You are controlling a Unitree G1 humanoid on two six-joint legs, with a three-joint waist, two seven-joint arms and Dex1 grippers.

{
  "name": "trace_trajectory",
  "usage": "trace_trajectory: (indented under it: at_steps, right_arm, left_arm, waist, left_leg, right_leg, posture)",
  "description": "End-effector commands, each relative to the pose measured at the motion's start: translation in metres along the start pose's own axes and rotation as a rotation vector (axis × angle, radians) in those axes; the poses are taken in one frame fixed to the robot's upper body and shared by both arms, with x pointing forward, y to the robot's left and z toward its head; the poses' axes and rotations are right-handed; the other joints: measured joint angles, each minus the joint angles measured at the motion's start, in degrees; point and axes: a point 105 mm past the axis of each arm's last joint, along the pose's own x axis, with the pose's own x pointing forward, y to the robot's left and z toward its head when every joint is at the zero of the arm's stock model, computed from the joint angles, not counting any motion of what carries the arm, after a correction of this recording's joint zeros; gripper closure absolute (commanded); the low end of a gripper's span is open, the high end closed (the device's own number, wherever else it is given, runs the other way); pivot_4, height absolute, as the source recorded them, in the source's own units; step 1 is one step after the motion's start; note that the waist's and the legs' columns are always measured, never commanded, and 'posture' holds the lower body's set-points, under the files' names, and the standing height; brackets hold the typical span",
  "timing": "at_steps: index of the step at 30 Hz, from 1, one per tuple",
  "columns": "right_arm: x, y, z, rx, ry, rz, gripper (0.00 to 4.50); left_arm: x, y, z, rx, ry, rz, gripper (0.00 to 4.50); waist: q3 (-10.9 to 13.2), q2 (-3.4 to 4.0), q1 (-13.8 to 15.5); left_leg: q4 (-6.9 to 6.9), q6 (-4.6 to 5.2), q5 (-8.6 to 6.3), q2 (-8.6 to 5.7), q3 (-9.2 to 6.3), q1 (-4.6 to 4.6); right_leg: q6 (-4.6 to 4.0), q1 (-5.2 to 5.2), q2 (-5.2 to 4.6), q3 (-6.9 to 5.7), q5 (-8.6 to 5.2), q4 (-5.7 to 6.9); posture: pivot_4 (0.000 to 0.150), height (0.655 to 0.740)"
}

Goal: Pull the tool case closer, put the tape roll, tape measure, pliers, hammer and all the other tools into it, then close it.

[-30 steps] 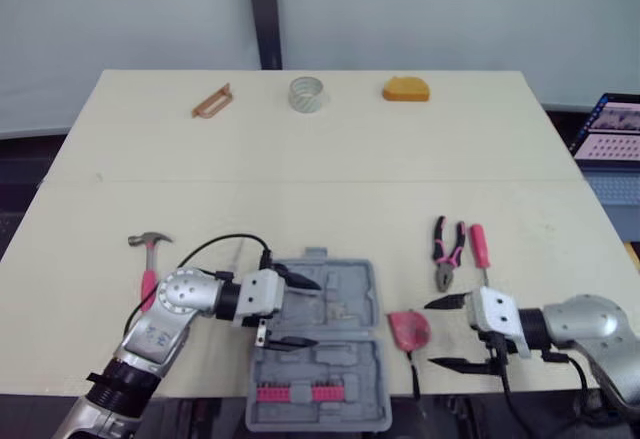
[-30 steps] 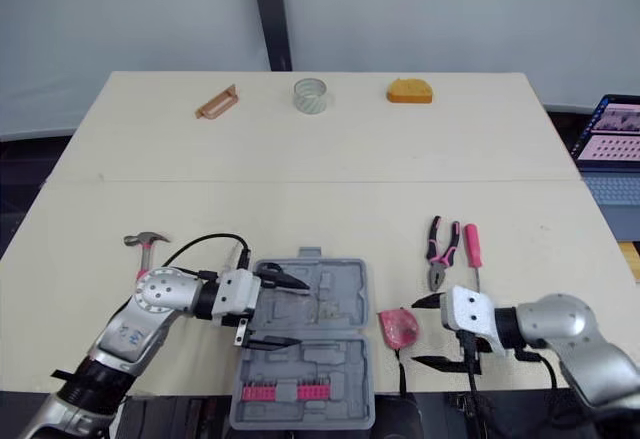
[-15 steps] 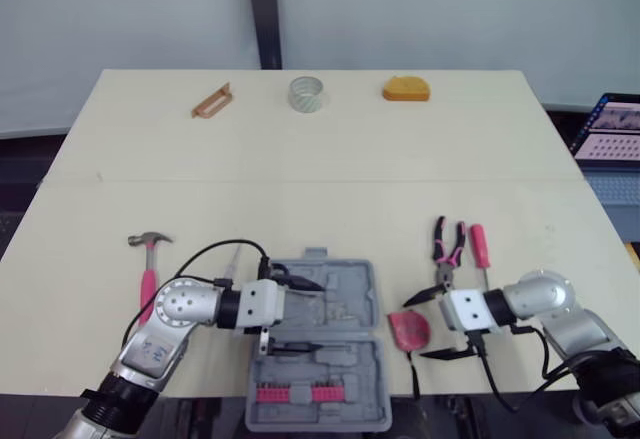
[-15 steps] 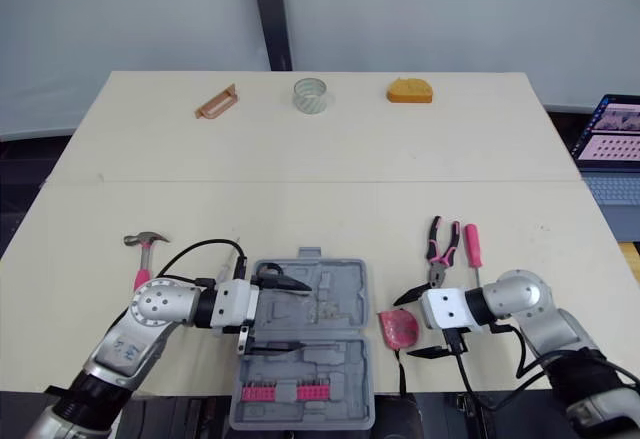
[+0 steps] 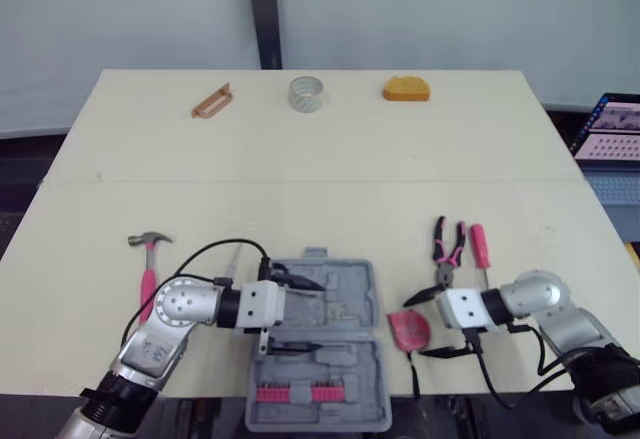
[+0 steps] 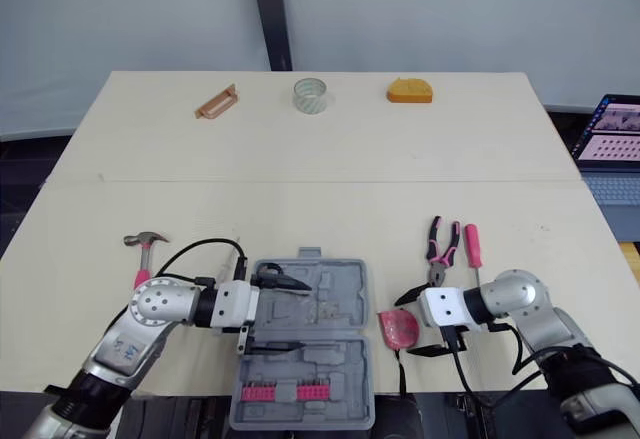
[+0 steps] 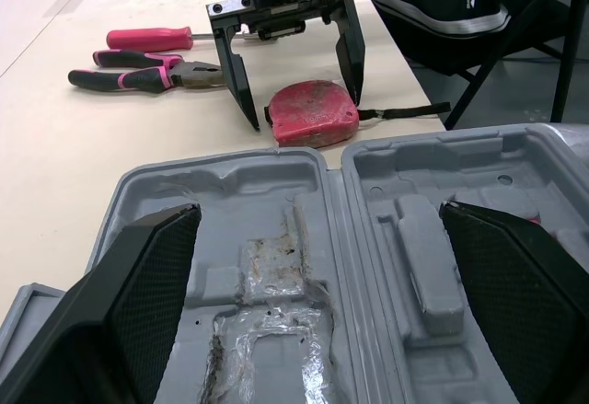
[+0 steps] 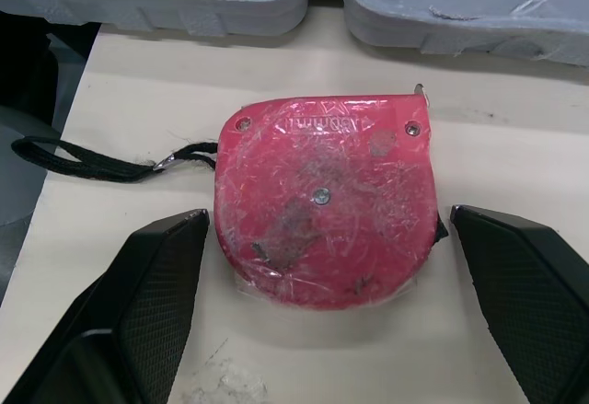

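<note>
The grey tool case (image 5: 345, 289) lies open at the table's front edge, with red bits in its near half. My left gripper (image 5: 318, 316) hovers open over the case's far half (image 7: 276, 266). Just right of the case lies a red tape measure (image 8: 327, 211) with a black strap. My right gripper (image 6: 403, 327) is open, one finger on each side of the tape measure, neither visibly pressing it. Pink-handled pliers (image 5: 447, 254) and a pink screwdriver (image 5: 479, 247) lie behind it. A hammer (image 5: 150, 264) lies at the left. The tape roll (image 5: 307, 93) stands at the far edge.
An orange sponge-like block (image 5: 405, 89) and a copper-coloured tool (image 5: 211, 100) lie along the far edge beside the tape roll. A laptop (image 5: 612, 129) sits off the table's right side. A black cable loops from my left arm over the table by the hammer.
My right gripper has moved left, and its open fingers now straddle the red tape measure. My left gripper has hardly moved over the case. The tools have not moved.
</note>
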Motion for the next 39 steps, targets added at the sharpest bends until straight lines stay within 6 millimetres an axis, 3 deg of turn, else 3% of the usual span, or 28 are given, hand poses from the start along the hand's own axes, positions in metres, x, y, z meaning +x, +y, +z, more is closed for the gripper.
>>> trace_trajectory:
  at_steps: [1, 7, 10, 12, 19, 25, 29, 35, 39]
  right_arm:
    - [0.003, -0.001, 0.007, -0.003, -0.031, -0.006, 0.05]
    - [0.003, 0.0, 0.009, 0.02, -0.038, -0.003, 0.05]
    - [0.003, 0.0, 0.009, 0.025, -0.038, -0.006, 0.82]
    - [0.003, 0.0, 0.009, 0.027, -0.037, -0.006, 1.56]
    - [-0.008, -0.005, 0.02, 0.097, -0.077, -0.035, 1.56]
    - [-0.024, -0.035, 0.063, 0.122, 0.008, -0.155, 1.56]
    - [-0.02, -0.046, 0.092, 0.139, 0.017, -0.197, 1.56]
    - [-0.004, -0.066, 0.116, 0.125, 0.173, -0.208, 1.56]
    - [0.007, -0.078, 0.118, 0.068, 0.297, -0.202, 1.56]
  left_arm:
    - [0.002, 0.0, 0.006, 0.039, -0.009, -0.007, 0.0]
    - [0.002, 0.002, 0.006, 0.037, -0.006, -0.002, 0.0]
    - [0.003, 0.002, 0.005, 0.036, -0.006, 0.0, 0.0]
    - [0.003, 0.002, 0.005, 0.034, -0.005, 0.001, 0.0]
    - [0.003, 0.004, 0.003, 0.023, 0.001, 0.029, 0.0]
    - [-0.021, 0.023, -0.009, -0.015, 0.051, 0.179, 0.0]
    - [-0.03, 0.033, -0.013, -0.018, 0.069, 0.241, 0.0]
    - [-0.037, 0.041, -0.017, -0.011, 0.083, 0.275, 0.0]
    - [-0.033, 0.04, -0.015, 0.003, 0.073, 0.265, 0.0]
  waist:
    - [0.0, 0.0, 0.02]
    - [0.0, 0.0, 0.02]
    - [0.0, 0.0, 0.03]
    - [0.0, 0.0, 0.03]
    - [0.0, 0.0, 0.04]
    - [0.0, 0.04, -0.14]
    - [-0.01, 0.06, 0.09]
    - [-0.02, 0.07, -0.11]
    - [-0.02, 0.07, -0.5]
  left_leg:
    - [0.0, 0.0, 0.0, 0.0, 0.0, 0.0]
    - [0.0, 0.0, 0.0, 0.0, 0.0, 0.0]
    - [0.0, 0.0, 0.0, 0.0, 0.0, 0.0]
    - [0.0, 0.0, 0.0, 0.0, 0.0, 0.0]
    - [0.0, 0.0, 0.0, 0.0, 0.0, -0.01]
    - [0.0, 0.0, 0.0, 0.01, 0.0, -0.01]
    - [-0.06, -0.01, 0.0, 0.04, -0.02, -0.02]
    - [0.03, -0.01, 0.0, 0.02, -0.03, -0.06]
    - [-0.07, -0.02, 0.0, 0.02, -0.03, -0.08]
  right_leg:
    - [0.0, 0.0, 0.0, 0.0, 0.0, 0.0]
    - [0.0, 0.0, 0.0, 0.0, 0.0, 0.0]
    - [0.0, 0.0, 0.0, 0.0, 0.0, 0.0]
    - [0.0, 0.0, 0.0, 0.0, 0.0, 0.0]
    - [0.0, 0.0, 0.0, 0.0, 0.0, 0.0]
    - [0.0, -0.03, 0.0, 0.01, 0.0, 0.03]
    - [0.0, -0.07, 0.03, 0.0, 0.0, -0.01]
    - [-0.01, -0.07, 0.03, 0.03, 0.01, 0.04]
    - [-0.01, -0.18, 0.03, 0.02, 0.01, 0.03]
  posture:
    - [0.15, 0.74]
    - [0.15, 0.74]
    - [0.15, 0.74]
    - [0.15, 0.74]
    - [0.15, 0.74]
    - [0.15, 0.74]
    - [0.15, 0.74]
    - [0.15, 0.74]
    - [0.15, 0.74]
